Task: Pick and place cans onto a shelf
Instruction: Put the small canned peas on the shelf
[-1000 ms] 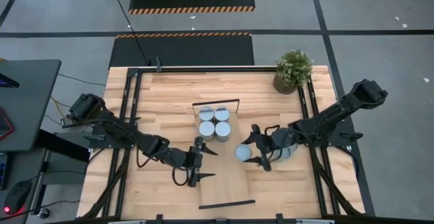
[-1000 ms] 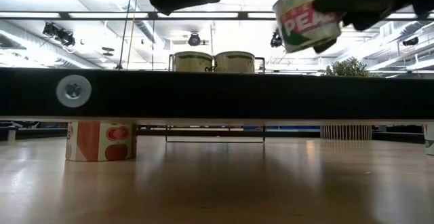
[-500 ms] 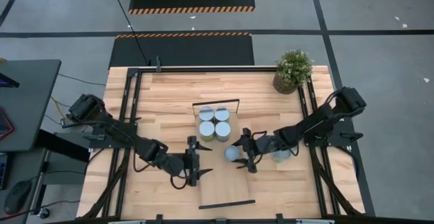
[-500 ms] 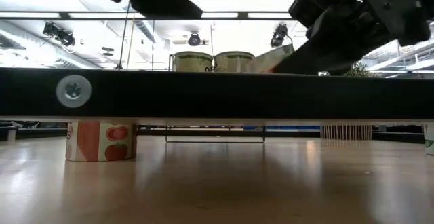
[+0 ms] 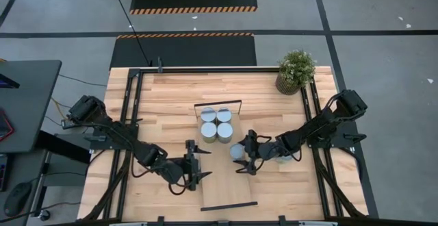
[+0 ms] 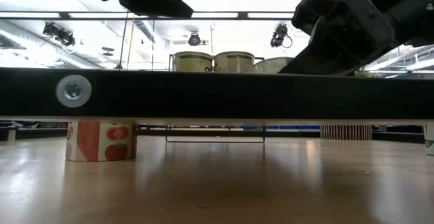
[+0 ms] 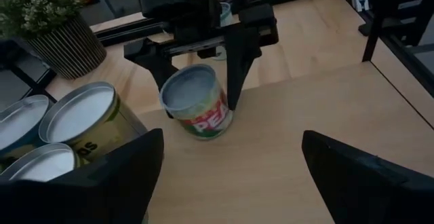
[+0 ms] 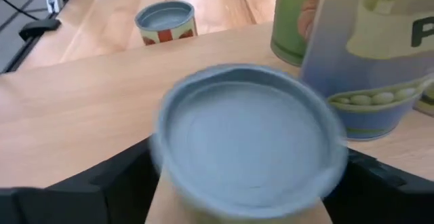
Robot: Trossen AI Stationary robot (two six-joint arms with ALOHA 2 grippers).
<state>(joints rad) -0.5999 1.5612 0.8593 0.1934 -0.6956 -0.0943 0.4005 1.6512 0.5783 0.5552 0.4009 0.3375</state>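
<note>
Pale-wood shelf [image 5: 229, 178] item: upright can [image 5: 237, 151] beside four stacked-row cans [image 5: 216, 124], apparently just released between the parted right gripper [image 5: 246, 153] fingers; left gripper [image 5: 195, 166], spread and empty, waits farther off.

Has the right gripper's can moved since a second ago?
Yes. The can went down onto the shelf, closer to the four stacked cans.

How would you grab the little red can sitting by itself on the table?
Grip the red can around its round side wall, coming down from above. It stands upright on the table, apart from the other cans, so two fingers can close on opposite sides.
</note>
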